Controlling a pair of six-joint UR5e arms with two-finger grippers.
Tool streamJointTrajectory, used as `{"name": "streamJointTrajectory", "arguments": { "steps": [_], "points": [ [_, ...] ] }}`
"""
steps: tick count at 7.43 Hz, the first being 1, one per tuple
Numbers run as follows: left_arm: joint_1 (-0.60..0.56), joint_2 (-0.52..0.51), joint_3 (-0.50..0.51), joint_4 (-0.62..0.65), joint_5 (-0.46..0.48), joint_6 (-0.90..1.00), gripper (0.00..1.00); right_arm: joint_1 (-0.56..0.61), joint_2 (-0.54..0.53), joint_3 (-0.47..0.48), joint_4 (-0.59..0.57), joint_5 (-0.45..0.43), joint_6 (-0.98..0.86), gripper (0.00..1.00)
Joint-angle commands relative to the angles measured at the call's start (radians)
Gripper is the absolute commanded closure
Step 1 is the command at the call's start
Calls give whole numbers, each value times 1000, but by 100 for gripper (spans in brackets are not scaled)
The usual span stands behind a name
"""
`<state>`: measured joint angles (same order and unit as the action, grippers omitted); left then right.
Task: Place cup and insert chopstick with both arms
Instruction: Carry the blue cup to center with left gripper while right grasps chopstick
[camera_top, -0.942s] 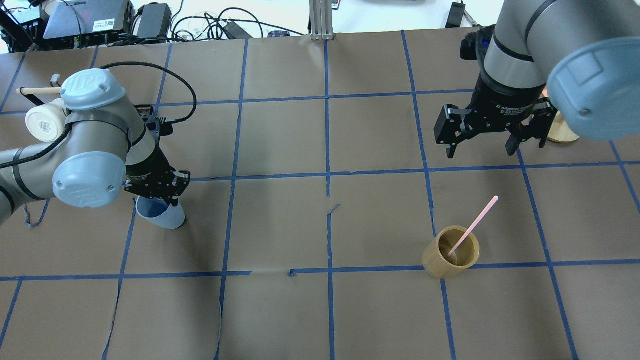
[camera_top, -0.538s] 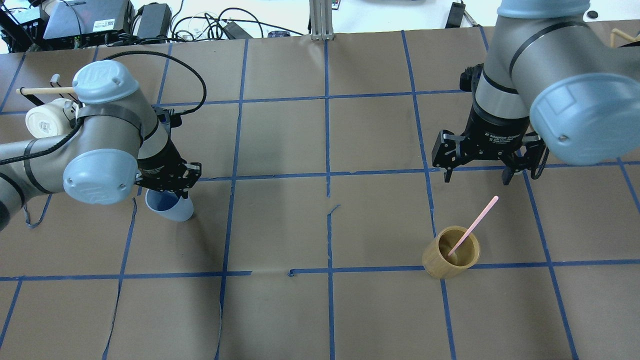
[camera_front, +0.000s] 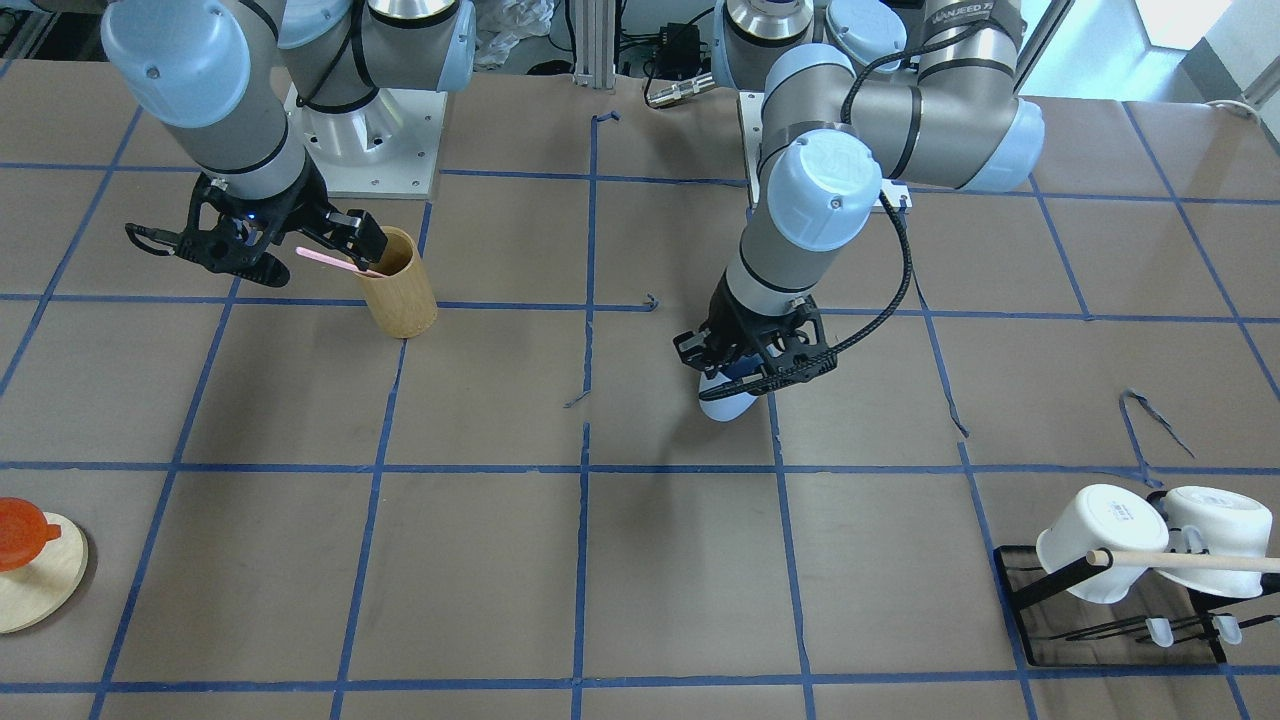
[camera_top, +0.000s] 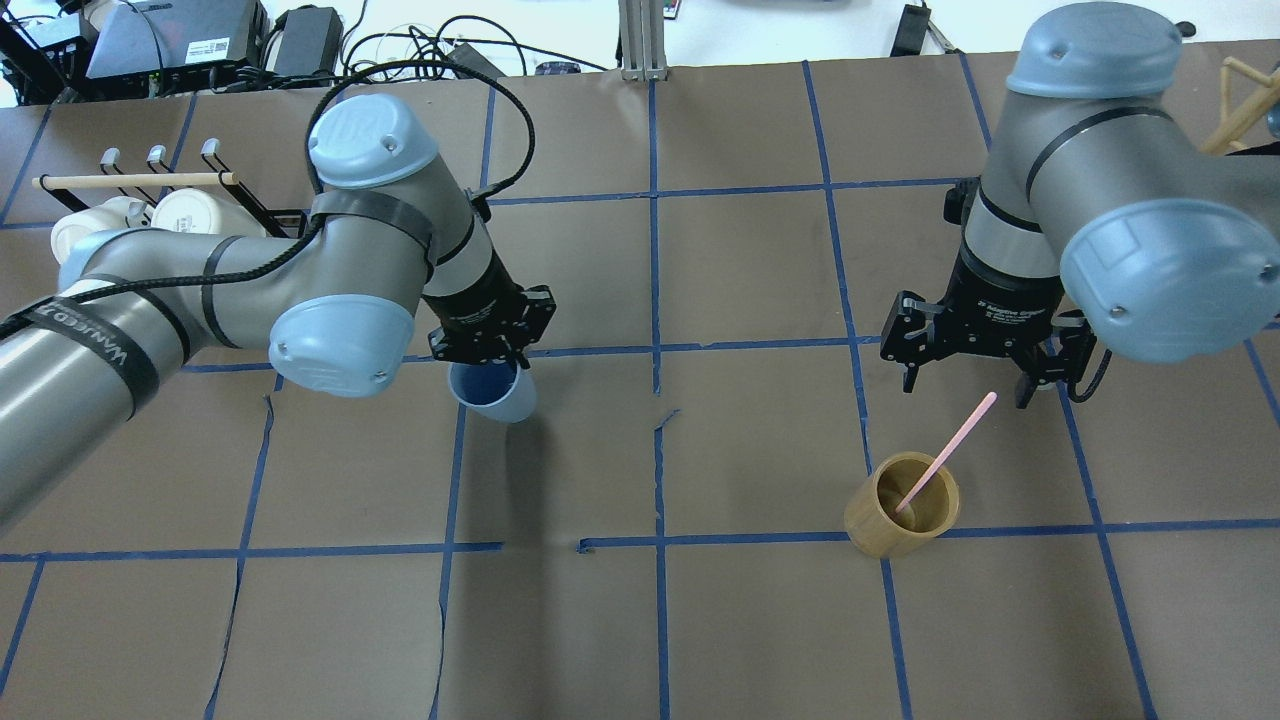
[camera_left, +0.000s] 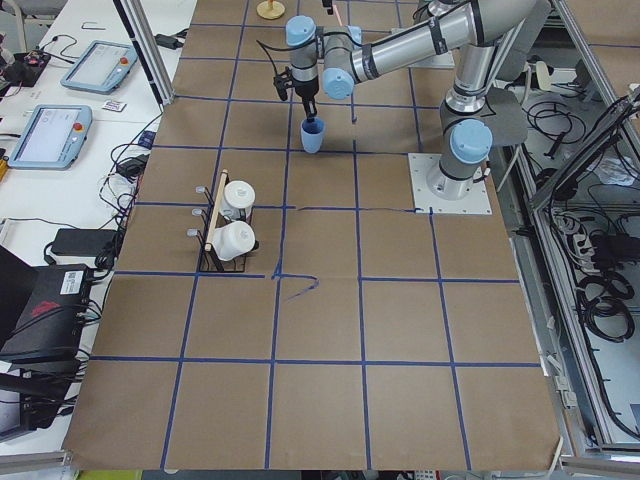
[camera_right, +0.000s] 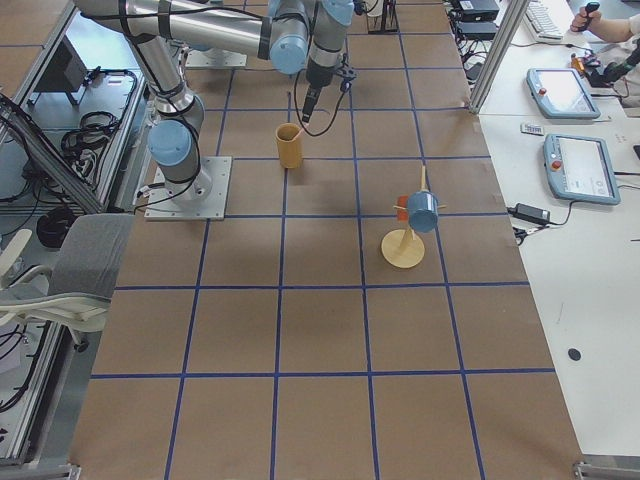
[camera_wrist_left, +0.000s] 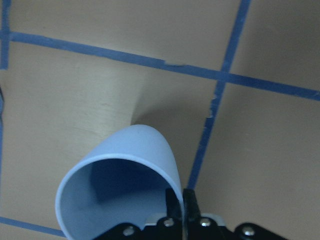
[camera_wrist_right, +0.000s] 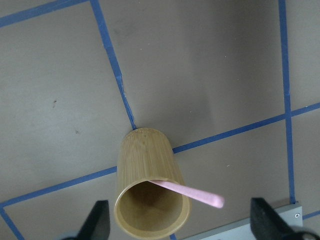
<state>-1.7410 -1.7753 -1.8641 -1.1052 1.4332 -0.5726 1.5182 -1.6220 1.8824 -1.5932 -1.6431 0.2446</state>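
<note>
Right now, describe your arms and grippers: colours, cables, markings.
The left arm and right arm are silver-grey tubes with light-blue joint caps; the left carries a strapped black cable and a lettered black band. The left gripper and right gripper are black, two-fingered; the right's body bears white lettering.

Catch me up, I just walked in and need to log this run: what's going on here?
The left claw grips a light blue cup by its rim, and the cup is tilted. The right claw is open at the free end of a pink chopstick that leans in a bamboo holder; it has not closed on it. So the cup is in hand and the chopstick is not yet picked up.
</note>
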Motion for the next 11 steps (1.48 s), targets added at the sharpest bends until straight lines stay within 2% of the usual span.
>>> {"name": "streamJointTrajectory", "arguments": {
  "steps": [1,2,3,4,6,8,9,10,11],
  "points": [
    [-110,-79,70,57,-33,-168,100,-29,2,36,-19,2,1,18],
    [-155,-107,77,73,-28,-223,100,-38,2,61,-27,0,-1,26],
    [-184,-127,80,108,-30,-260,100,-38,2,64,-31,2,5,28],
    [-208,-130,80,107,-28,-301,100,-38,2,64,-31,2,10,34],
    [-239,-124,76,88,-23,-306,100,-38,2,64,-25,8,7,62],
    [-242,-124,79,88,-27,-308,100,-38,1,64,-24,12,7,77],
    [-242,-131,79,88,-27,-308,100,-39,1,63,-21,15,5,94],
    [-241,-128,74,88,-16,-297,1,-38,1,58,-19,17,5,97],
    [-238,-125,80,88,-16,-291,0,-38,-1,50,-17,20,7,97]
  ]
}}
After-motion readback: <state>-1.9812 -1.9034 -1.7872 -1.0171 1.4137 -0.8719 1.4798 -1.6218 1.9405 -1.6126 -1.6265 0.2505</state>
